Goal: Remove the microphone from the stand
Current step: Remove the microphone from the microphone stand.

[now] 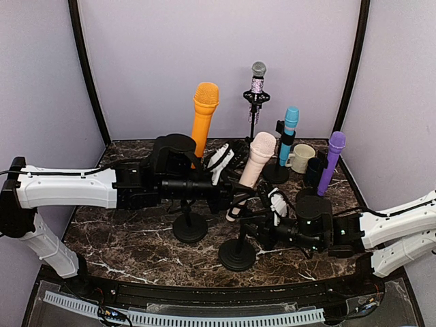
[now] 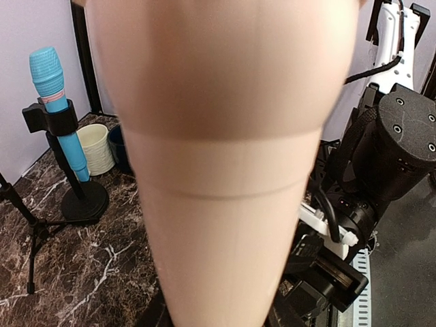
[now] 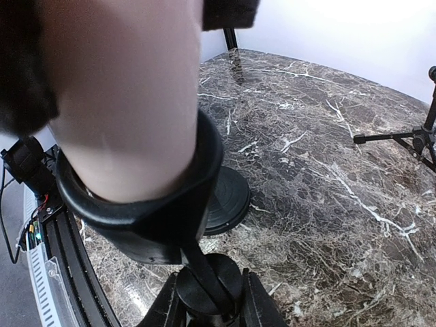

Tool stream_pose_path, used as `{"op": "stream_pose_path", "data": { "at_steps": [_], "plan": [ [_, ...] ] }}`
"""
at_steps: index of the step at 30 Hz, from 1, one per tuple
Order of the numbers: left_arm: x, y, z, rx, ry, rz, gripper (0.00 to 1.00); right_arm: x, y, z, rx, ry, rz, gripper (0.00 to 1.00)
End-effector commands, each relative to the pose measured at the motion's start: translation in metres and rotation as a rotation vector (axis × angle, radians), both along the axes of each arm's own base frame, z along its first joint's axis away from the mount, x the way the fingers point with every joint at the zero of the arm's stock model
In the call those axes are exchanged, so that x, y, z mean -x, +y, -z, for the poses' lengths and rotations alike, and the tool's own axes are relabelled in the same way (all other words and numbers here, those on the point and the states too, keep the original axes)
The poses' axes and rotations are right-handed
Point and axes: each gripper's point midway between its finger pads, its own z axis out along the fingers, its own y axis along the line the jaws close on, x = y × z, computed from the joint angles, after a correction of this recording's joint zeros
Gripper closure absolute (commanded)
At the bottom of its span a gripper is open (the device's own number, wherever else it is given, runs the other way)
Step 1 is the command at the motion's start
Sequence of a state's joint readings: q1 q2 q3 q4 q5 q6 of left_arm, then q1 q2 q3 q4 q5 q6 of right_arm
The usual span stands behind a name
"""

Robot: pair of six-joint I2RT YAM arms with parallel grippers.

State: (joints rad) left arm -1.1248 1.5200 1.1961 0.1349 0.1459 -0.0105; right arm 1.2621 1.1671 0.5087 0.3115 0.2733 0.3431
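A pale pink microphone [image 1: 257,158] leans in the black clip of its stand [image 1: 237,255] at the table's middle. My left gripper [image 1: 235,197] reaches in from the left and is shut on the microphone's lower body. In the left wrist view the microphone [image 2: 225,170] fills the frame and hides the fingers. My right gripper [image 1: 263,233] comes from the right and is shut on the stand's post below the clip. The right wrist view has the microphone [image 3: 129,102] seated in the clip ring [image 3: 153,228], and my right gripper [image 3: 211,306] clamped on the stand's post [image 3: 208,283].
An orange microphone [image 1: 205,109] stands on a round base [image 1: 189,228] behind my left arm. At the back are a silver microphone on a tripod [image 1: 257,85], a blue microphone [image 1: 289,129], a purple microphone [image 1: 332,160], a cream cup [image 1: 302,158] and a dark cup [image 1: 315,170].
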Motion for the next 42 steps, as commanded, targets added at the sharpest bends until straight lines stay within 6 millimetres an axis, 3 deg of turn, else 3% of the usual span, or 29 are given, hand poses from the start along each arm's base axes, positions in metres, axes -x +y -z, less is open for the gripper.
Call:
{"op": "stream_pose_path", "data": {
  "at_steps": [1,4,7,14,17,22,28,33,38,42],
  "plan": [
    [0.008,0.031,-0.199,0.525,-0.233,-0.010,1.00,0.027,-0.046,0.105,0.377,0.173,-0.041,1.00],
    [0.008,0.031,-0.199,0.529,-0.216,-0.009,1.00,0.026,-0.047,0.105,0.379,0.172,-0.035,1.00],
    [0.010,0.028,-0.186,0.505,-0.202,0.010,1.00,0.026,-0.043,0.092,0.342,0.161,-0.039,1.00],
    [0.041,0.023,-0.134,0.453,-0.182,0.193,1.00,0.028,-0.027,0.024,0.133,0.123,-0.075,0.99],
    [0.048,0.024,-0.116,0.436,-0.164,0.229,1.00,0.029,-0.025,0.012,0.081,0.111,-0.084,0.85],
    [0.058,0.018,-0.098,0.406,-0.128,0.298,1.00,0.033,-0.021,0.013,0.060,0.125,-0.108,0.70],
    [0.065,0.013,-0.088,0.384,-0.090,0.354,1.00,0.041,-0.019,0.008,0.020,0.139,-0.154,0.46],
    [0.071,0.011,-0.077,0.350,-0.053,0.390,1.00,0.044,-0.027,-0.008,-0.040,0.123,-0.155,0.30],
    [0.073,0.010,-0.061,0.323,-0.018,0.401,1.00,0.042,-0.034,-0.030,-0.083,0.093,-0.138,0.24],
    [0.075,0.008,-0.052,0.308,0.003,0.418,1.00,0.045,-0.030,-0.040,-0.070,0.077,-0.171,0.25]
  ]
}}
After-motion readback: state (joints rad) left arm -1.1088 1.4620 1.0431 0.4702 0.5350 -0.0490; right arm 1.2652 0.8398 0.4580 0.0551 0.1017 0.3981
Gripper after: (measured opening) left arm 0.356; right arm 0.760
